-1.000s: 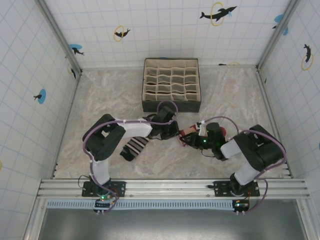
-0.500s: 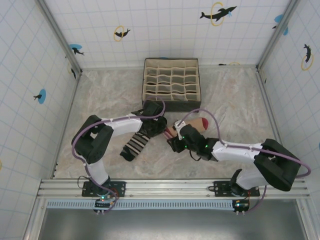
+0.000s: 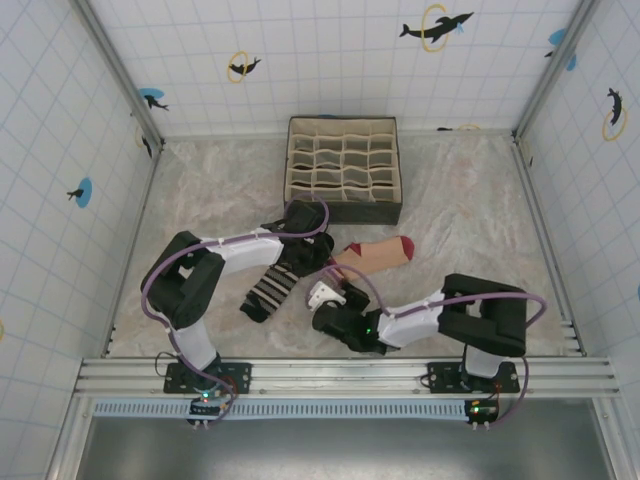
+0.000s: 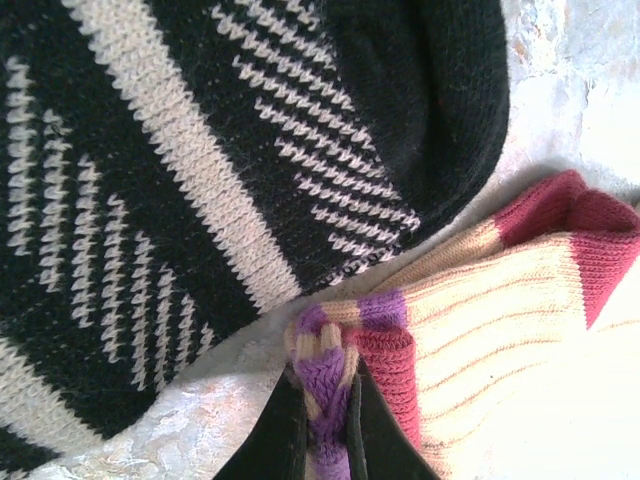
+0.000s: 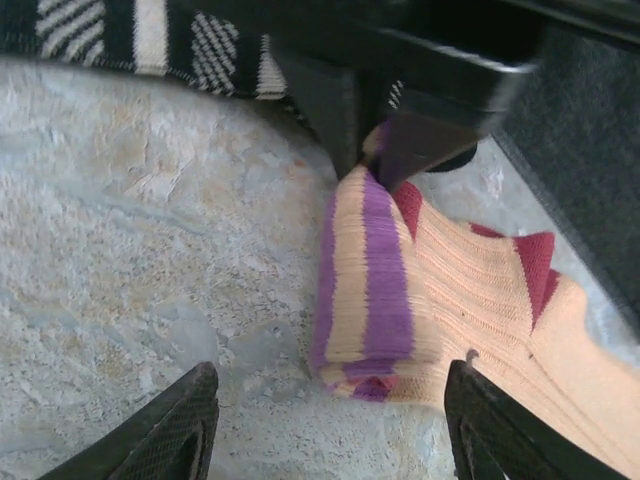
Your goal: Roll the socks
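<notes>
While the left gripper [image 4: 325, 405] pinches the cuff of the tan sock [image 3: 375, 252] and the right gripper [image 5: 335, 425] gapes empty, that sock and the striped sock [image 3: 268, 290] lie unrolled just in front of the organiser box [image 3: 343, 212], so rolling seems barely begun.

your left gripper [image 3: 322, 260] sits low at the middle of the table [image 3: 470, 230], right where the striped sock [image 3: 266, 291] and the tan sock [image 3: 372, 253] meet. the striped sock runs down-left from it. the tan sock lies to its right, dark red toe pointing right. your right gripper [image 3: 328, 293] is just nearer you than the tan sock's cuff end, apart from it. the organiser box [image 3: 343, 212] stands behind both socks.
</notes>
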You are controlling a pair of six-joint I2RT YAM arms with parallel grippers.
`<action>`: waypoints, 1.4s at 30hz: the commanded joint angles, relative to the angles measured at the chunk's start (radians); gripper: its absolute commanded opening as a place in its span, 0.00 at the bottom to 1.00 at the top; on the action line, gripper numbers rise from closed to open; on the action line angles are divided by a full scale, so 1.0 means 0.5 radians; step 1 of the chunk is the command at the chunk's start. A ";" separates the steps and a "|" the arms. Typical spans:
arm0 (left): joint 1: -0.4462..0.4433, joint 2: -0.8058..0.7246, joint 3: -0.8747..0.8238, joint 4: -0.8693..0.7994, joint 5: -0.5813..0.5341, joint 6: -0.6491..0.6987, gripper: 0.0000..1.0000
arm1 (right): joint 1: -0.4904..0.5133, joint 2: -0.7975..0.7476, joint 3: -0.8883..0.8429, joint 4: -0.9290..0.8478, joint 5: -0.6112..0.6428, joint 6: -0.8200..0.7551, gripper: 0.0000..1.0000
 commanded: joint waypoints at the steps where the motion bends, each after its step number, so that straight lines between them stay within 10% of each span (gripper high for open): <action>1: 0.018 -0.017 -0.026 -0.082 0.028 0.056 0.00 | -0.006 0.118 0.131 0.144 0.251 -0.118 0.62; 9: 0.021 -0.017 -0.037 -0.080 0.038 0.063 0.00 | -0.104 0.282 0.233 0.061 0.167 -0.033 0.54; 19: 0.083 -0.094 -0.115 -0.014 0.047 0.030 0.06 | -0.260 0.155 0.030 0.032 -0.318 0.248 0.00; 25: 0.144 -0.191 -0.090 0.000 0.070 0.047 0.64 | -0.387 0.041 -0.071 0.048 -0.647 0.300 0.00; 28: 0.147 -0.255 -0.081 0.006 0.047 0.049 0.78 | -0.470 -0.012 -0.123 0.066 -0.815 0.337 0.00; 42: 0.148 -0.541 -0.430 0.537 0.047 -0.103 0.82 | -1.015 -0.171 -0.366 0.284 -1.811 0.786 0.00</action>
